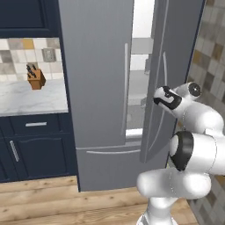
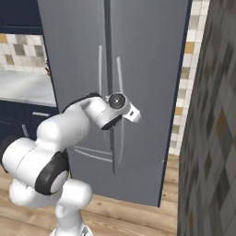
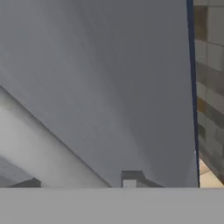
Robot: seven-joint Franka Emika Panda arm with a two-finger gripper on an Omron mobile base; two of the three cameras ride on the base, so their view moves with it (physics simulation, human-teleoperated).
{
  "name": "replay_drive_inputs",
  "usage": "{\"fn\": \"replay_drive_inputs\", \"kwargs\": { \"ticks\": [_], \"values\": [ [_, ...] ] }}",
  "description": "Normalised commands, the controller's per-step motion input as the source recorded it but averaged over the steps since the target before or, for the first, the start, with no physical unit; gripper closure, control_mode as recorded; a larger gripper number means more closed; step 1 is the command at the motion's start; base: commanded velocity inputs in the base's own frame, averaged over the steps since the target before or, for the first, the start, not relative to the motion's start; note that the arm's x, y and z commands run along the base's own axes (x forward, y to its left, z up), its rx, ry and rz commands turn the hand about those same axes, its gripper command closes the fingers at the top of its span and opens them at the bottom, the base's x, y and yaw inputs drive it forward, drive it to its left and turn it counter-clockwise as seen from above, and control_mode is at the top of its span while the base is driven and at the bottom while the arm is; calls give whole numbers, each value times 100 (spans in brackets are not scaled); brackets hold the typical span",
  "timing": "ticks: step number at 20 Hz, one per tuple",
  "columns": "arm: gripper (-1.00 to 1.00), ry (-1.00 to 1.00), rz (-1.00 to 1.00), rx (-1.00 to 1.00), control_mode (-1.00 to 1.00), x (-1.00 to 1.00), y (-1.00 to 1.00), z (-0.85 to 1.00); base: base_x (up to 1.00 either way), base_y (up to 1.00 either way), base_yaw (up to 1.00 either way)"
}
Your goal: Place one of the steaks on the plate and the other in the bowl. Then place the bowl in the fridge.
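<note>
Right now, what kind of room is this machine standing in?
A kitchen, by the look of it: a tall grey fridge, a marble counter over navy cabinets, and a knife block.

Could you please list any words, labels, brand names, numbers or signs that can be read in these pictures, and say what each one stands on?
None: no readable text shows in any view.
The tall grey stainless-steel fridge bears no brand badge or label on its doors.
The wooden knife block on the pale marble counter is unmarked.
The small grey wall outlet plate on the tiled backsplash carries no legible marking.
The white robot arm shows no lettering.
</note>
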Motion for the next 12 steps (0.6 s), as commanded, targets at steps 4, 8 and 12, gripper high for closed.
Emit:
{"fn": "replay_drive_inputs", "kwargs": {
  "ticks": [4,8,12],
  "values": [
    [100,-37,-8,-4,-100,-100,-5,17,0,0,0],
    [100,-44,-16,-13,-100,-100,63,44,0,0,0],
    [100,-38,-20,-23,-100,-84,100,39,0,0,0]
  ]
}}
